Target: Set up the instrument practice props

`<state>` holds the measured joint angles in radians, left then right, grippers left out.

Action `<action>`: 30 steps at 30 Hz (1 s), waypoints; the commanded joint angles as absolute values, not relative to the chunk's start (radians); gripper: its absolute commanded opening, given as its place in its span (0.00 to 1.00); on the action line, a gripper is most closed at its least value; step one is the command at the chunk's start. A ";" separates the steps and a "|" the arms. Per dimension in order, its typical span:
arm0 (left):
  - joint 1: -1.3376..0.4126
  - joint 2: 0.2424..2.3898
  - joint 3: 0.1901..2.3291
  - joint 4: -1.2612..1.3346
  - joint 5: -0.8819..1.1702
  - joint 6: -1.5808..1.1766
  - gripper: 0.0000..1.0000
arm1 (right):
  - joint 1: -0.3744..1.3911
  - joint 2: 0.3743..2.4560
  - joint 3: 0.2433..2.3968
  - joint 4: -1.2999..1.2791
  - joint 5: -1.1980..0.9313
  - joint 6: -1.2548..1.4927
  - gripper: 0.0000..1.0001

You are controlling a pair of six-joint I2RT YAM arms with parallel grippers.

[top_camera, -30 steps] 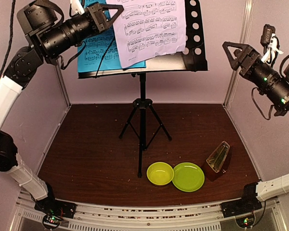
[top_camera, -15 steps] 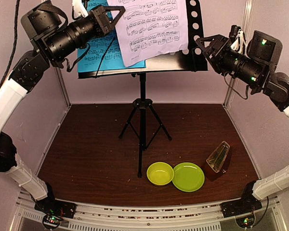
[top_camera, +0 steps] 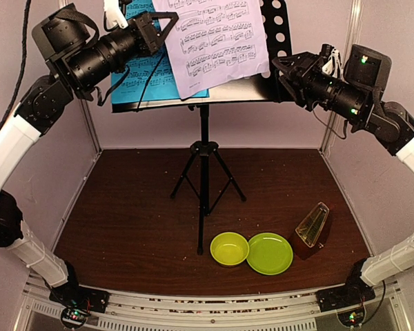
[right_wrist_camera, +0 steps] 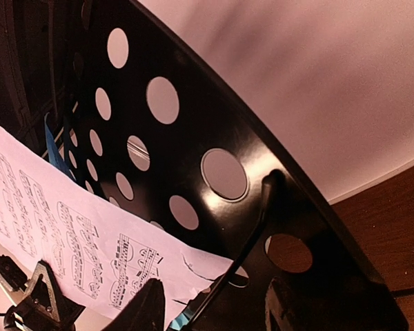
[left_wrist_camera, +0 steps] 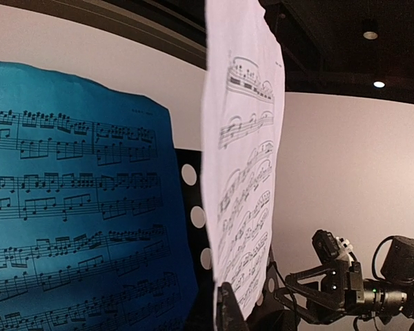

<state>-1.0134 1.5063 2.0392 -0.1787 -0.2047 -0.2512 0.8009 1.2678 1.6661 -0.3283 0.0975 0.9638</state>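
The black perforated music stand [top_camera: 277, 41] rises on tripod legs [top_camera: 204, 186] at the back centre. A cyan sheet [top_camera: 134, 77] rests on its left half. My left gripper [top_camera: 168, 18] is shut on the left edge of the pale lilac sheet [top_camera: 219, 41], which hangs in front of the desk. In the left wrist view the lilac sheet [left_wrist_camera: 245, 172] stands edge-on above my left gripper [left_wrist_camera: 229, 307], beside the cyan sheet [left_wrist_camera: 76, 221]. My right gripper [top_camera: 281, 65] is open at the desk's lower right corner. Its fingers [right_wrist_camera: 143, 307] straddle the stand's wire page holder [right_wrist_camera: 252, 234] and the lilac sheet's corner [right_wrist_camera: 90, 241]. The brown metronome [top_camera: 312, 226] stands on the floor.
A lime-green bowl [top_camera: 229, 248] and a lime-green plate [top_camera: 269, 254] lie side by side near the front, left of the metronome. Pale walls close in the brown floor [top_camera: 124, 214] on three sides. The tripod legs spread over the middle of the floor.
My right arm has swung in from the right wall to the stand's right edge, its jaws narrowing. The left gripper has held the lilac sheet almost still.
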 commanded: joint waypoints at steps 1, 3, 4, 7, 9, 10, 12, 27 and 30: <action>-1.012 1.484 2.033 -0.110 -0.216 -0.225 0.00 | 0.780 1.262 1.648 -0.277 0.102 1.032 0.50; -1.012 1.485 2.034 -0.110 -0.216 -0.222 0.00 | 0.773 1.270 1.650 -0.265 0.095 1.038 0.48; -1.012 1.485 2.034 -0.110 -0.214 -0.220 0.00 | 0.772 1.273 1.650 -0.259 0.091 1.043 0.47; -1.012 1.485 2.037 -0.109 -0.210 -0.218 0.00 | 0.768 1.283 1.650 -0.234 0.076 1.048 0.41; -1.012 1.485 2.036 -0.107 -0.210 -0.216 0.00 | 0.766 1.288 1.650 -0.223 0.067 1.048 0.35; -1.012 1.486 2.036 -0.107 -0.210 -0.215 0.00 | 0.766 1.290 1.653 -0.221 0.067 1.048 0.32; -1.012 1.487 2.036 -0.107 -0.210 -0.216 0.00 | 0.766 1.294 1.658 -0.217 0.065 1.048 0.25; -1.012 1.520 2.064 -0.116 -0.257 -0.156 0.00 | 0.765 1.278 1.663 -0.219 0.055 0.862 0.00; -1.012 1.534 2.082 -0.125 -0.275 -0.142 0.00 | 0.764 1.279 1.667 -0.220 0.044 0.784 0.00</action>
